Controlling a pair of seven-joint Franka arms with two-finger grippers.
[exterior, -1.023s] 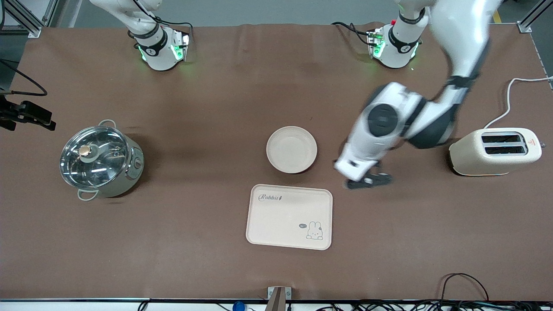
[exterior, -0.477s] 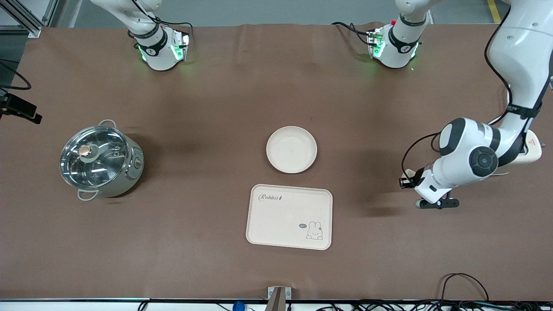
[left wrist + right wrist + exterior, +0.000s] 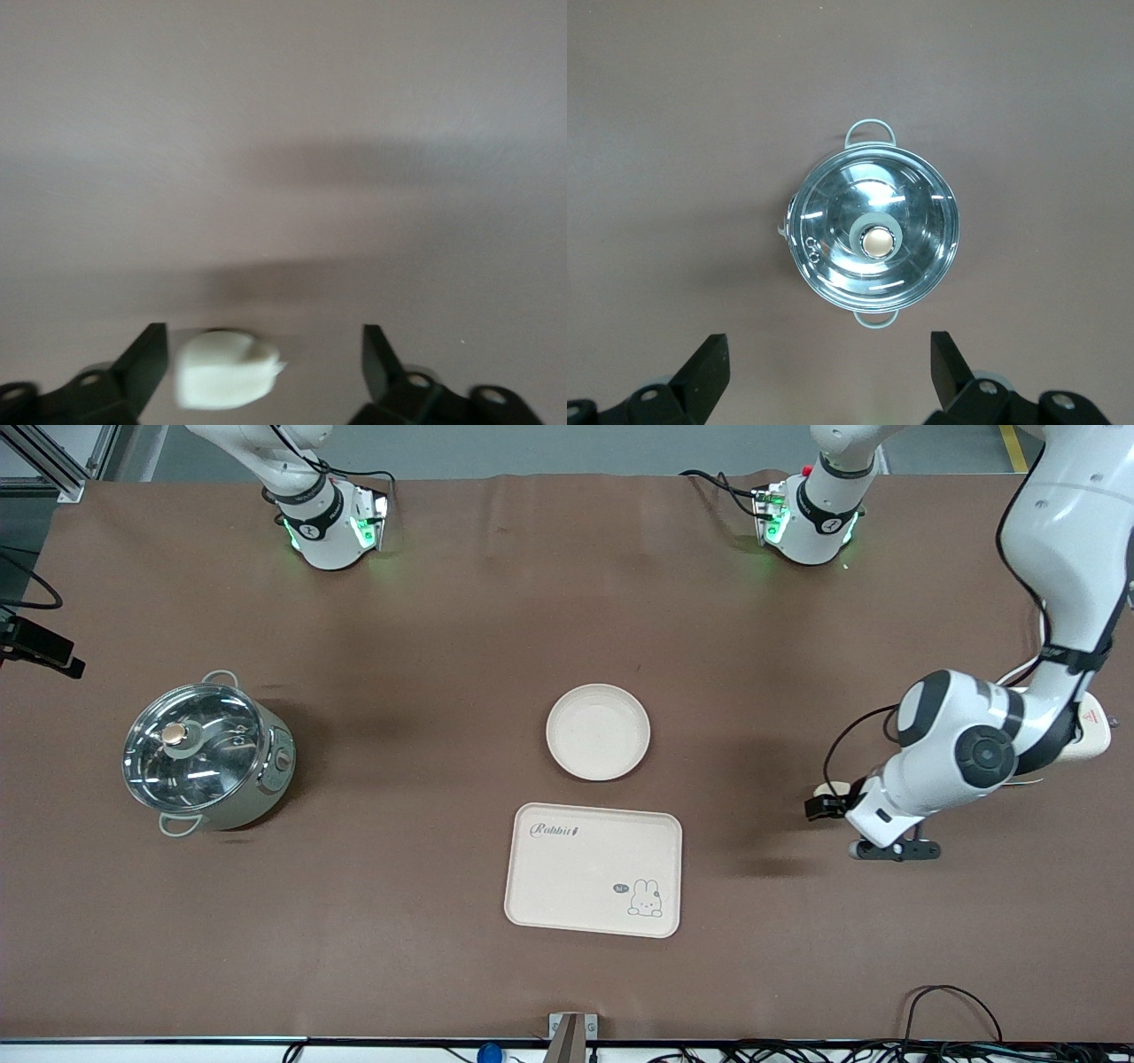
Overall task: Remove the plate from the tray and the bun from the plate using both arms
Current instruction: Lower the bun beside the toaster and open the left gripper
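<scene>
The plate [image 3: 598, 732] lies on the brown table, just farther from the front camera than the rabbit tray [image 3: 594, 870]. The bun [image 3: 827, 788] lies on the table toward the left arm's end, near the toaster. My left gripper [image 3: 849, 822] is low over it and open; in the left wrist view the bun [image 3: 226, 381] sits between the jaws, close to one finger [image 3: 146, 359], and the gripper [image 3: 264, 363] is not closed on it. My right gripper [image 3: 830, 367] is open and empty, high above the pot [image 3: 873, 239].
A steel pot with a glass lid [image 3: 205, 755] stands toward the right arm's end. A cream toaster [image 3: 1095, 731] is mostly hidden by the left arm. Cables run along the table's near edge.
The left arm swung from beside the plate toward the toaster end and came down with the bun and released it. The plate, tray and pot have not moved.
</scene>
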